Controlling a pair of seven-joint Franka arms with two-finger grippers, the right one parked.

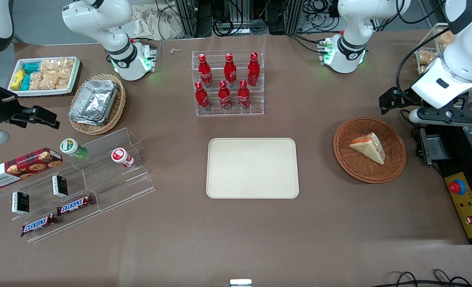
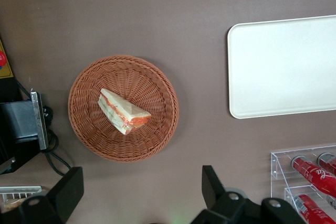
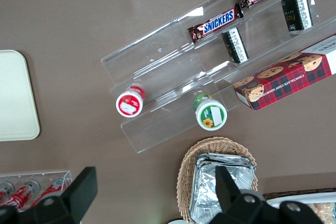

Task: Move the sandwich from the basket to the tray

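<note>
The pincer (image 2: 142, 195) hangs above the worktop (image 1: 236, 239) at the working arm's end, its fingers (image 2: 68, 190) spread wide and holding nothing. The wrist view looks down past them on the basket (image 2: 89, 129), apart from the fingertips. The sandwich (image 2: 123, 111) lies in the middle of the basket, its orange-red filling showing along the cut edge. Beside the basket, toward the parked arm's end, the tray (image 1: 252, 168) sits flat with bare brown worktop between the two. A clear rack of red bottles (image 1: 228, 81) stands farther from the front camera than the tray. Close beside the basket, at the worktop's edge, is a black control box (image 1: 465, 199) with a red button and cables.
</note>
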